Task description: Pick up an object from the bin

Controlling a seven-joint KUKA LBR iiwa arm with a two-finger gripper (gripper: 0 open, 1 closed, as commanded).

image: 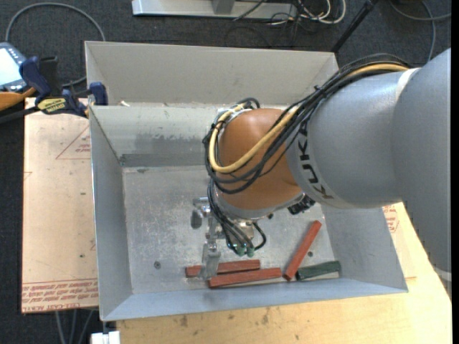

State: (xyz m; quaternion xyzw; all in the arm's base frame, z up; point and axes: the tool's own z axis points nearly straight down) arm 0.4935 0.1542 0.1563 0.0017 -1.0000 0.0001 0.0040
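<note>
The gripper (211, 266) is low in the bin (154, 221), near the front wall (251, 301). Its tip is down at the left end of the upper stick (237, 266), a flat red-brown strip. The lower stick (247, 277) is a strip of the same kind, just beside it on the wall side and seemingly touching it. Whether the gripper is spread, pressed together or pinching anything I cannot tell (its metal reads as one upright piece from this angle), so I would not call anything held.

Off to the right lies a slanted stick (303, 249), also red, with a dark green block (320, 270) at its lower end. Both are apart from the gripper.

Several things could go wrong, as I judge it:
- **Poor purchase:** the sticks are thin and lie flat on the floor, so a closing grip may skate over the top and come up with nothing.
- **Grip at the end:** a stick caught there rather than at its middle would likely droop and slide out on the lift.
- **Two sticks so close:** the grip may catch both, or shove one against the wall and jam it.
- **The wall itself:** it is close enough that a small drift forward could knock the gripper against it.
</note>
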